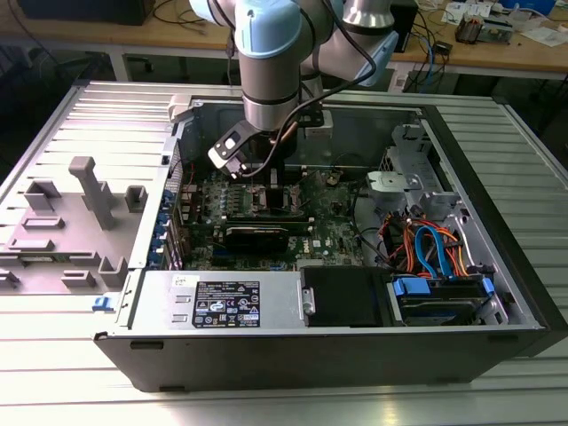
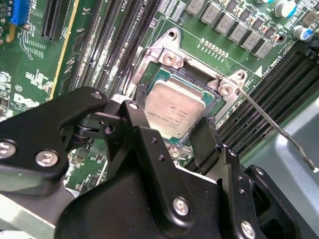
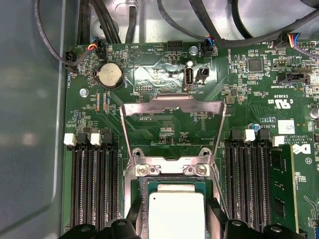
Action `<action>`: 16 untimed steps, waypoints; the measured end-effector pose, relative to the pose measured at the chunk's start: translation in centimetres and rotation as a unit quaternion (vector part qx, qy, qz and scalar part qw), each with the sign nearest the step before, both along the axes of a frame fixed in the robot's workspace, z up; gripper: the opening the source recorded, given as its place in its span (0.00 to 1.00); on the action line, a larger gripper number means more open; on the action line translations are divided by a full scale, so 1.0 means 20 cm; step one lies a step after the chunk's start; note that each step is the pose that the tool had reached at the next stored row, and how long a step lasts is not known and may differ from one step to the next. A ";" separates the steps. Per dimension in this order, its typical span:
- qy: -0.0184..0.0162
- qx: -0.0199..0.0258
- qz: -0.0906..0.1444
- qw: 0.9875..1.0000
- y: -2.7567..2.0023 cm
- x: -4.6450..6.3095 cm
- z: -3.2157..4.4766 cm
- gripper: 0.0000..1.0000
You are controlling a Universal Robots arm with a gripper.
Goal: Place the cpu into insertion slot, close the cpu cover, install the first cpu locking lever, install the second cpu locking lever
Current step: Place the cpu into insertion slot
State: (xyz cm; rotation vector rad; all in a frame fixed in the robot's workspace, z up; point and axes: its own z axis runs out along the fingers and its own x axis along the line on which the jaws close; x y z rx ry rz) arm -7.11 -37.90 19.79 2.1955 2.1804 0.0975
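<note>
My gripper (image 1: 266, 185) hangs inside the open computer case, low over the green board. In both wrist views the silver-topped cpu (image 2: 174, 110) (image 3: 177, 211) lies in or just above the insertion slot (image 2: 172, 59) (image 3: 172, 169), level with its silver rim. The black fingers (image 2: 133, 117) are at the cpu's two edges, so the gripper (image 2: 169, 124) (image 3: 177, 221) is part open and holding the cpu. The cpu cover (image 3: 172, 103) is swung open and lies back over the board beyond the slot. A thin wire locking lever (image 2: 279, 130) stands released, angled away from the slot.
Long black memory slots (image 3: 92, 184) (image 3: 249, 174) flank the socket. Black cables (image 3: 99, 25) run along the case wall behind the board. In the exterior view a power supply (image 1: 222, 302) and a drive bay (image 1: 435, 297) with blue and orange cables sit nearby. A grey fixture tray (image 1: 67, 222) lies at the exterior view's left.
</note>
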 end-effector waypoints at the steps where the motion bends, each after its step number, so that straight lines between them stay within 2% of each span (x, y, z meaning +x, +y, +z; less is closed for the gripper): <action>1: 0.000 0.000 0.000 1.000 0.001 0.00 -0.001 0.62; 7: 0.000 0.000 0.003 1.000 0.022 0.00 -0.003 0.62; 16: 0.000 0.000 0.003 1.000 0.023 0.00 -0.007 0.62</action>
